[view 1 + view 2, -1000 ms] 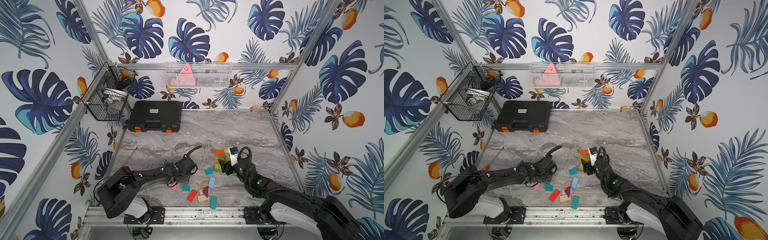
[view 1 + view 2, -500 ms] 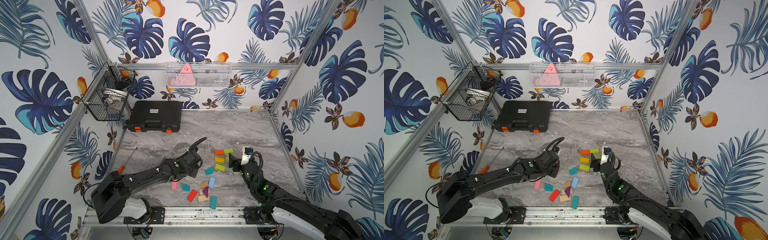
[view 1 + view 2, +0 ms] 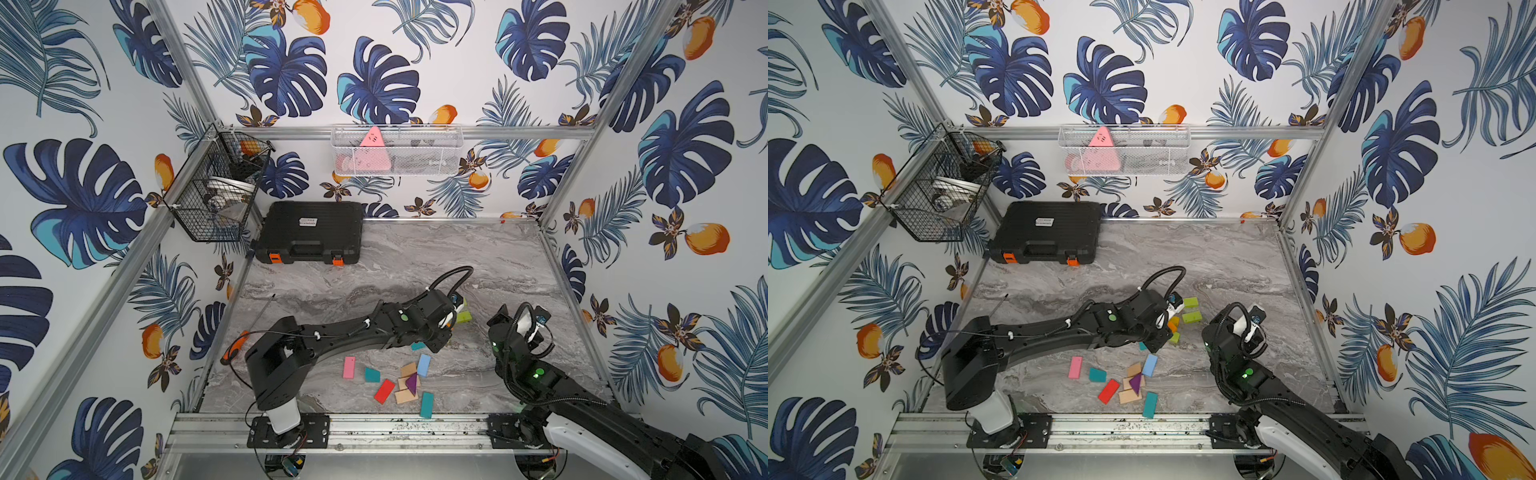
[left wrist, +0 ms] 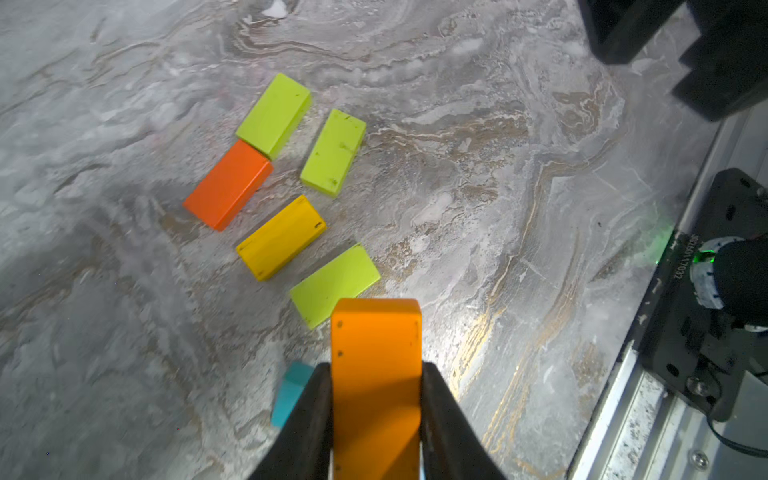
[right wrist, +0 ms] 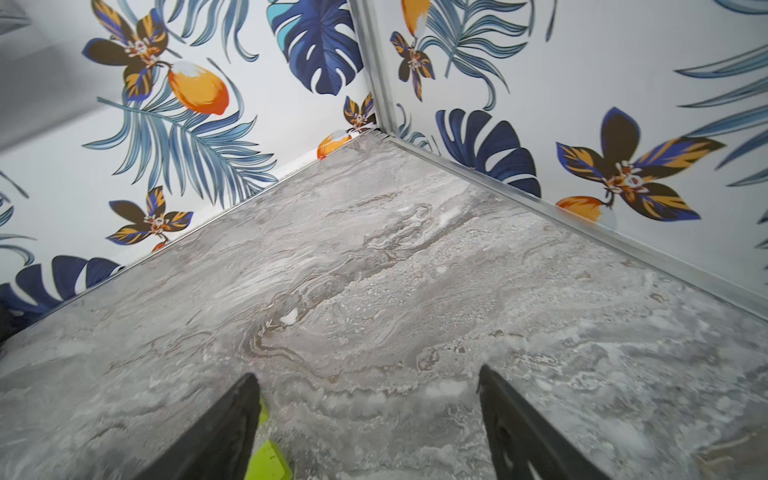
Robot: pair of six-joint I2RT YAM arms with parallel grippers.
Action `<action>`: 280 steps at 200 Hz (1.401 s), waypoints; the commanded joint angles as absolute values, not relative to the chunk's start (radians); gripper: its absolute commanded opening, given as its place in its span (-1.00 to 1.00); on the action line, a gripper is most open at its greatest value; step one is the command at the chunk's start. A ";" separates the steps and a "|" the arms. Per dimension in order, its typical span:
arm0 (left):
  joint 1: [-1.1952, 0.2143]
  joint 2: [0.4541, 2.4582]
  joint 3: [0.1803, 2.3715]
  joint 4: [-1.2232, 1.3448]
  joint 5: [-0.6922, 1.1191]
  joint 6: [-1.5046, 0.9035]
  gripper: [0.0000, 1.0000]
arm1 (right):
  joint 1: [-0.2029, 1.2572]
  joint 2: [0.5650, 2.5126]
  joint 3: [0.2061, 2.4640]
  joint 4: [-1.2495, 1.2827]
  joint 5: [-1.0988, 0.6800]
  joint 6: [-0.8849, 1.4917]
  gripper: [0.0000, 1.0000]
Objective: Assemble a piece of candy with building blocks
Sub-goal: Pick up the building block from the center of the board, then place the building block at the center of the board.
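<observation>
Reaching out over the table (image 3: 415, 249), the left claw (image 4: 376, 370) now hangs above the little group of blocks that lies between the middle and the right edge. This arm is no longer low by the front edge, where the loose blocks are. Its two fingers are pressed tight on an orange block (image 4: 376, 332), which is up off the table.

The right claw (image 5: 365, 374) is no longer over the group. It sits back, nearer the right edge, with its fingers wide apart and nothing between them. Only a green corner (image 5: 268, 461) of some block peeks in beside one finger.

Under the left claw, five blocks lie flat. There is a first green block (image 4: 274, 114), a second green block (image 4: 333, 151), a red-orange block (image 4: 228, 185), a yellow block (image 4: 281, 237) and a third green block (image 4: 336, 284). The red-orange block touches the end of the first green block. The others lie just beside each other with small gaps. A teal block (image 4: 291, 390) lies by the claw.

More blocks wait near the front edge: a pink block (image 3: 348, 367), a red block (image 3: 385, 391), a blue block (image 3: 423, 365) and a purple triangle (image 3: 412, 383).

I think the right arm has made room so the left arm can bring the next piece. The candy looks only partly made. The orange block likely goes next to the third green block. It should come down flat and slow, because the loose blocks can slide if they get bumped.
</observation>
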State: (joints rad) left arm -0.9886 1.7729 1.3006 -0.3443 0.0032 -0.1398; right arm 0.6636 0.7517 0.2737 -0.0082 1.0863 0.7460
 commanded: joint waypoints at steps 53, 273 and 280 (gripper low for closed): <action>-0.991 2.050 1.582 -0.433 0.166 0.043 -0.55 | 0.650 0.687 0.273 -0.095 1.135 0.826 0.70; -0.991 2.392 1.983 -0.693 0.030 0.326 -0.41 | 0.649 0.778 0.276 0.015 1.069 0.732 0.73; -0.991 2.395 1.988 -0.696 0.029 0.332 -0.41 | 0.649 0.785 0.278 0.017 1.066 0.731 0.74</action>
